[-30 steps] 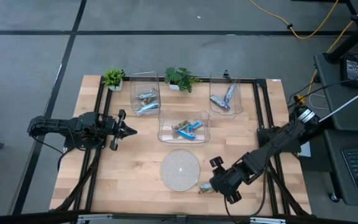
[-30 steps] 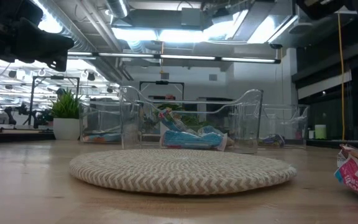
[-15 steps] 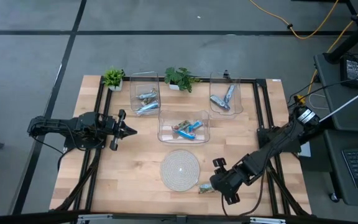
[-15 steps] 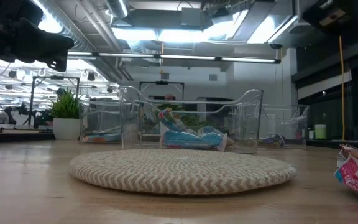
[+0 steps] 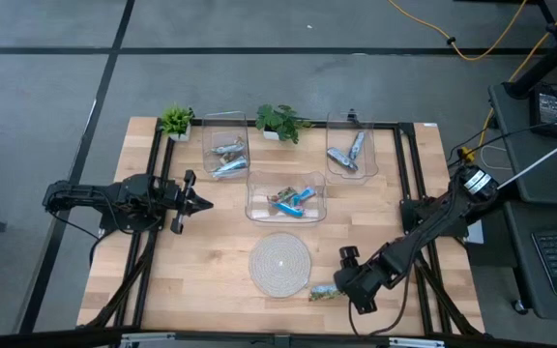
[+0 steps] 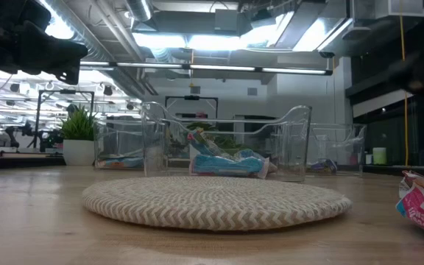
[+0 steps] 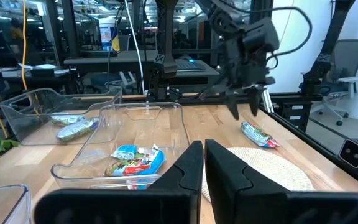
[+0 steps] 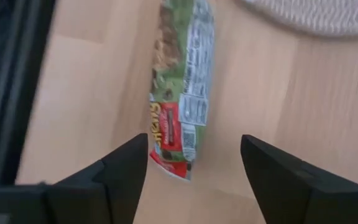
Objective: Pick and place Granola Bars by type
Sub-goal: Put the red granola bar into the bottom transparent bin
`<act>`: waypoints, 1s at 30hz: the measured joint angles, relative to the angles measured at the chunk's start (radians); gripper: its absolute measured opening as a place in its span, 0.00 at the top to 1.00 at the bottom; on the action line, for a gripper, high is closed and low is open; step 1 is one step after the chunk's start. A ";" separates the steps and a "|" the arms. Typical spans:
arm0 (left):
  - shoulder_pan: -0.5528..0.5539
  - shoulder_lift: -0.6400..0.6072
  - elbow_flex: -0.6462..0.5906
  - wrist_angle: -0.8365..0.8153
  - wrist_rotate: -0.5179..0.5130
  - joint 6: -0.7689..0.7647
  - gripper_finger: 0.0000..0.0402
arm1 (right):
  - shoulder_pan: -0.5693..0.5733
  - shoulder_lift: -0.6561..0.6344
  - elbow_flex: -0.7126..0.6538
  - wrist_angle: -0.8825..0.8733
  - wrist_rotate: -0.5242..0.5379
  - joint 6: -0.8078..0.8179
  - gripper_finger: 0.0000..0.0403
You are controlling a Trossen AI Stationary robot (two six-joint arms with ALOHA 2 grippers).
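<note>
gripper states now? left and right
Left gripper: closed, holding nothing.
Right gripper: open above the granola bar on the table, not gripping it.

Glossy foil bar (image 8: 180,93); woven mat (image 5: 280,262); pale wood table (image 5: 201,271)

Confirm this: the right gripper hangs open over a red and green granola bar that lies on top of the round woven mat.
Not quite. The right gripper is open over the red and green granola bar, but the bar lies on the bare wooden table beside the round woven mat, not on it. The high view shows this.
</note>
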 joint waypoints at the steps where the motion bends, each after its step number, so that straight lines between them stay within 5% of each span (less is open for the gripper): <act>1: 0.000 0.000 0.000 0.000 0.000 0.000 0.98 | 0.000 0.000 -0.016 0.018 0.000 0.013 0.36; 12: 0.000 0.000 0.000 0.000 0.000 0.000 0.97 | -0.001 0.000 -0.137 0.218 -0.030 0.020 0.37; 30: 0.000 0.000 0.000 0.000 0.000 0.000 0.97 | -0.001 0.000 -0.149 0.231 -0.030 0.049 0.37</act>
